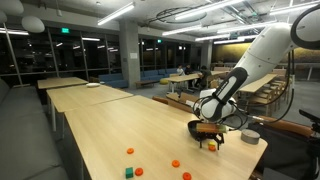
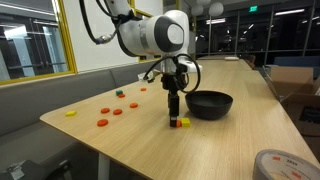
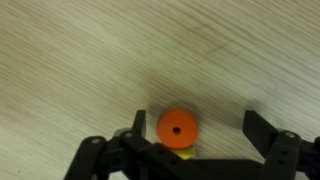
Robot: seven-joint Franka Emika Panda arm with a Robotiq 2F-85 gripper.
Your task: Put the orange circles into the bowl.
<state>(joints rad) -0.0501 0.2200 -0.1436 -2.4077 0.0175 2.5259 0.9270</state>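
I have the claw [image 3: 196, 124] open, straddling 1 circle [image 3: 177, 127] at the wrist view's lower centre (bowl [image 2: 212, 108] just beside), ready to grasp.

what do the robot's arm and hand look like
A bulky white arm with rounded joint housings. Black cables loop by the wrist. The hand is black, with two slim black fingers.
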